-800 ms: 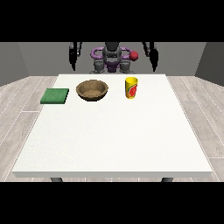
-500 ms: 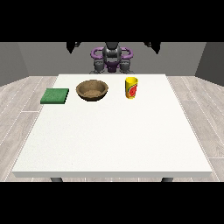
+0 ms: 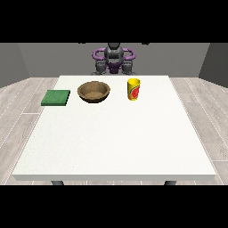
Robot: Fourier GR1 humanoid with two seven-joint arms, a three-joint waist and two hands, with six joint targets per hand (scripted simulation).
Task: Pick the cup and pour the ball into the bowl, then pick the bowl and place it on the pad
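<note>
Nothing started: yellow cup (image 3: pixel 133 89) stands upright near the surface's (image 3: pixel 116 142) far edge, brown bowl (image 3: pixel 94 92) beside it, green pad (image 3: pixel 56 97) toward far-left corner. No robot hand visible, state unknown. Next: reach for cup.

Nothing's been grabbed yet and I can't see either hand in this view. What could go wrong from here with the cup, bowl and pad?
The yellow cup stands upright and narrow, so a sideways approach could tip it before it is grasped. The wooden bowl sits apart from the cup, so pouring before the cup is over it may send the ball onto the table. The green pad lies near the table's edge, leaving little margin for placing.
</note>
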